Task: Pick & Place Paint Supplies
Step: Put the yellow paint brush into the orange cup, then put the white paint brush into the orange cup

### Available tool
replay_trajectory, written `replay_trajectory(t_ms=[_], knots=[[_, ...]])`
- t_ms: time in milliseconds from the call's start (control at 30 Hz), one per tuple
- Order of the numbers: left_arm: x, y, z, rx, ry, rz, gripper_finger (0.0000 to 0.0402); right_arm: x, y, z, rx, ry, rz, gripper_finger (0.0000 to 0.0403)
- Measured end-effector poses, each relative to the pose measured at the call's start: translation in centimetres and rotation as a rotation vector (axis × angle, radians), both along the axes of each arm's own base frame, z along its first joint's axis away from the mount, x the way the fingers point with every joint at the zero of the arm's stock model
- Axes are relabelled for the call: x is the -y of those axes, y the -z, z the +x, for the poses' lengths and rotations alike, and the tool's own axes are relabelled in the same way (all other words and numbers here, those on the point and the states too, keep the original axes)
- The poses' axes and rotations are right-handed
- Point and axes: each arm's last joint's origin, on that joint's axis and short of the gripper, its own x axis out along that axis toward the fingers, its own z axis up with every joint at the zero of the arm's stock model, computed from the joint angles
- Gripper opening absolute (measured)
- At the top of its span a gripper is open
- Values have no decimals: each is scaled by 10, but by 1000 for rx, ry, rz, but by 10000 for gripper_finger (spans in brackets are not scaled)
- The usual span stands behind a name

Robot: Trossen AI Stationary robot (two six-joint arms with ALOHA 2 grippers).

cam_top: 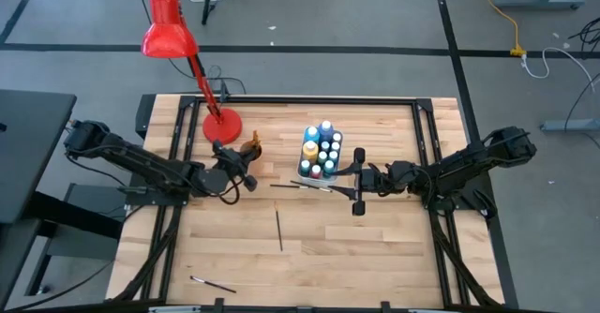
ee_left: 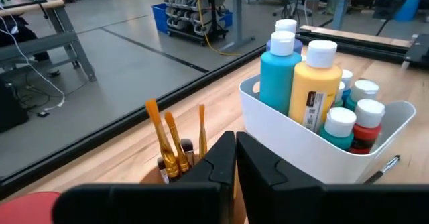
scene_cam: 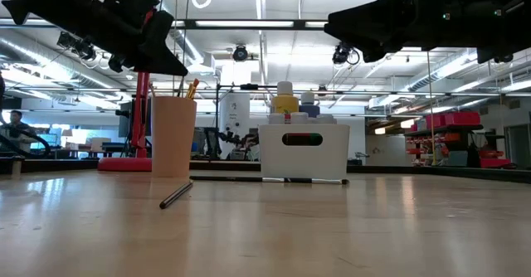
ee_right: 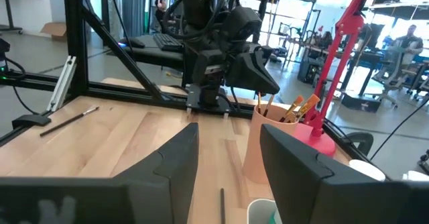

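Left pincer (ee_left: 236,158): fingers nearly together, empty, above brush cup (cam_top: 250,150) | right pincer (cam_top: 357,182): parted, empty, beside white bin (ee_left: 315,153) of paint bottles (ee_left: 316,83) | loose brushes (cam_top: 279,230) on worktop (cam_top: 375,257); bin's lower bottles hidden.

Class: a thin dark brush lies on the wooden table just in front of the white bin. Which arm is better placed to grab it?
Right. The right gripper hangs open almost over that thin dark brush; the left gripper sits by the tan cup.

A grey concrete floor (cam_top: 375,22) crossed by dark tape lines surrounds the wooden surface (cam_top: 375,257). A yellow cable (cam_top: 502,18) trails at 1 o'clock. The low view shows a workshop: bright ceiling strip lights (scene_cam: 249,24), red shelving (scene_cam: 456,128) at 3 o'clock, distant desks.
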Motion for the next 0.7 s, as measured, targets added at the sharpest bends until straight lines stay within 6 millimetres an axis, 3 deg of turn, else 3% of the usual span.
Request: replay_trajectory(t_ms=[267,433,700], knots=[[0,0,0,-22,25,11,70,0,2,0,-15,-11,52,165],[1,-4,2,-33,40,56,98,-4,11,0,-111,-127,105,165],[8,-35,12,-23,88,150,109,-4,32,-4,-330,-60,318,165]])
